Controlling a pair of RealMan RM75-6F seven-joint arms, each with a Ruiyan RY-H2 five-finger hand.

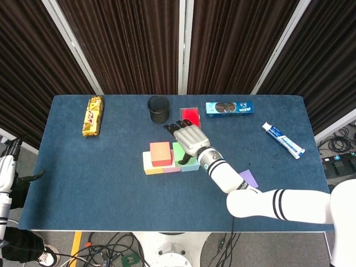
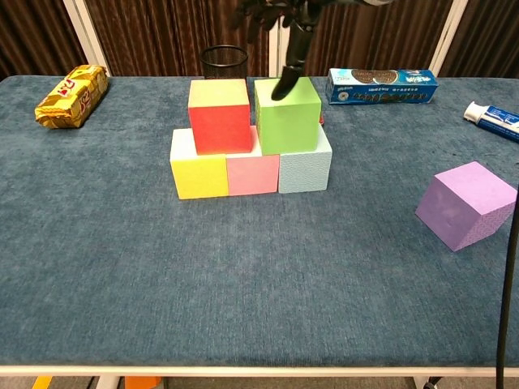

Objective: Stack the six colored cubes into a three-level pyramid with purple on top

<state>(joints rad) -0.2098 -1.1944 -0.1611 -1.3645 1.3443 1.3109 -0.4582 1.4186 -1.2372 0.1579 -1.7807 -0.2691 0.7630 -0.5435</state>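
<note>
Purple cube [image 2: 469, 203]: matte, foam-like by its look, probably light and slightly yielding; it lies tilted on the blue worktop [image 2: 162, 275], well to the right of the green cube [image 2: 286, 114] and apart from the stack.
Grip point: two opposite flat faces, taken squarely; judged unlikely to slip, though its tilt may call for a matching wrist angle.
Stack: yellow cube [image 2: 198, 166], pink cube [image 2: 252, 173] and pale blue cube [image 2: 305, 168] form the base row; the red cube [image 2: 219, 115] sits just left of the green cube on the second level. The top is not yet filled.
Right hand [image 1: 189, 138]: over the green cube, fingers spread, holding nothing; one fingertip [image 2: 281, 87] at or just above the cube's top.
Left hand [image 1: 33, 177]: barely visible at the far-left edge of the head view; it is open and empty.
Head view only: the whole right hand and forearm.
Chest view only: the cubes' levels and the purple cube's tilt.
</note>
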